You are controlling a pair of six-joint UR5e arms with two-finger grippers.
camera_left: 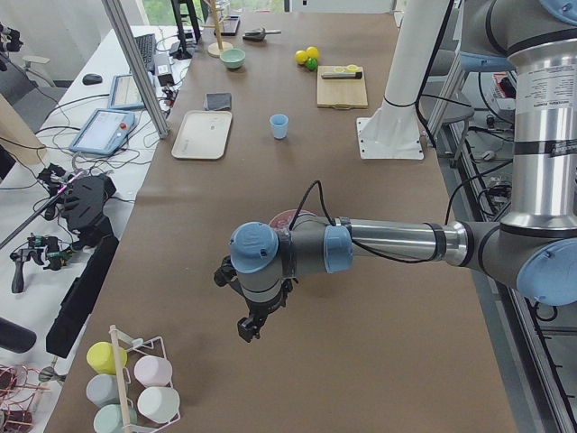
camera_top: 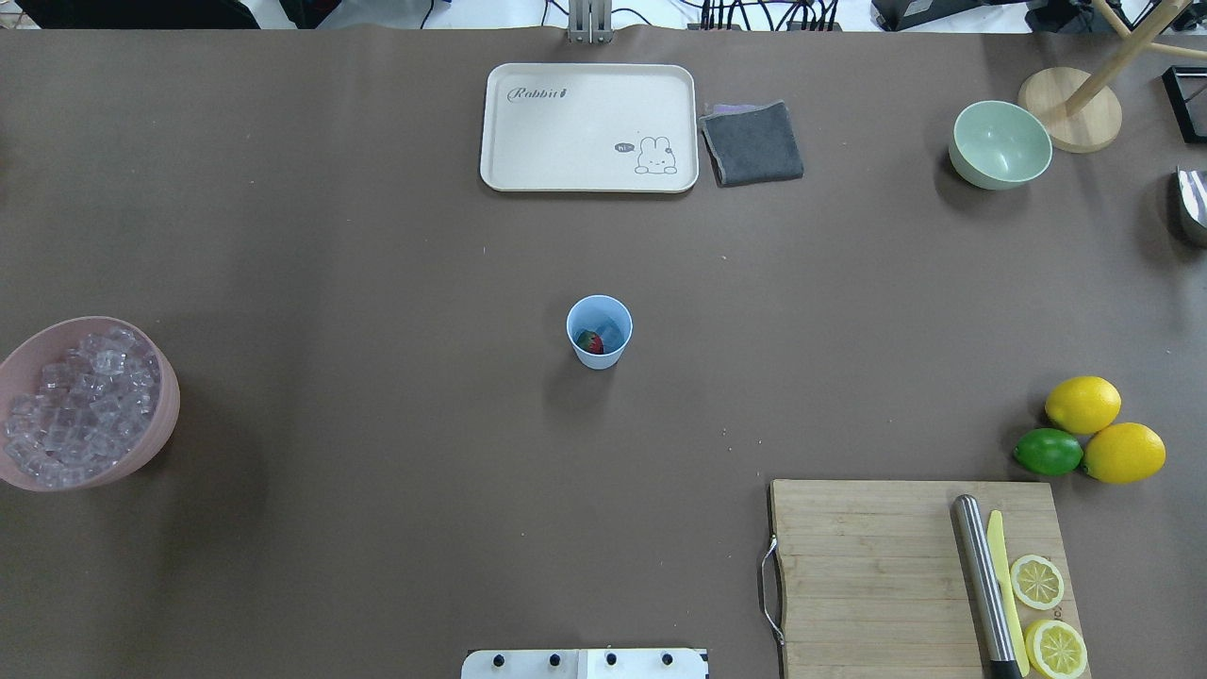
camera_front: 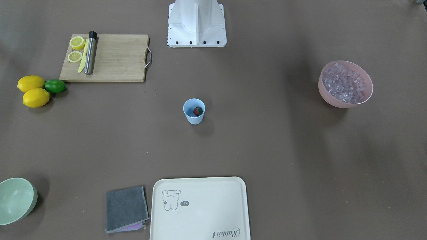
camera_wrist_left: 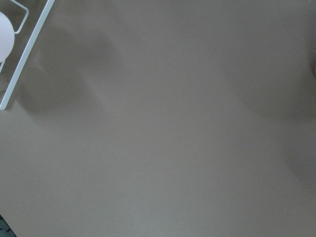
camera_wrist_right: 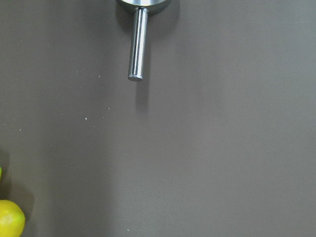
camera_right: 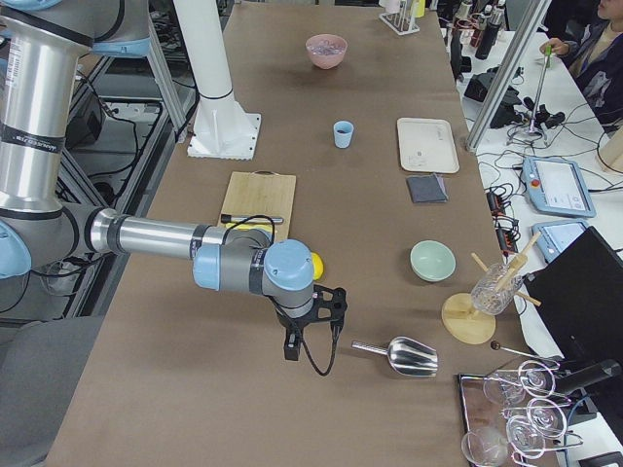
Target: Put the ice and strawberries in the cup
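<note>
The light-blue cup (camera_front: 194, 119) stands upright at the table's middle, also in the overhead view (camera_top: 599, 356). The dark-red strawberry (camera_front: 198, 111) lies inside it, with a clear piece of ice (camera_top: 611, 330) beside it. Many more ice cubes (camera_front: 343, 82) fill the pink bowl (camera_top: 162, 426). My left gripper (camera_left: 248, 327) hangs over bare table near the end on my left, far from the cup. My right gripper (camera_right: 292, 348) hangs over bare table near the opposite end. Both are open. Neither wrist view shows fingers.
A cutting board (camera_top: 868, 566) holds lemon halves, a yellow knife and a steel muddler (camera_top: 981, 575). Two lemons and a lime (camera_top: 1049, 451) lie beside it. A cream tray (camera_top: 589, 127), grey cloth (camera_top: 752, 141) and green bowl (camera_top: 1000, 143) stand across the table. A metal scoop (camera_right: 409, 358) lies near my right gripper.
</note>
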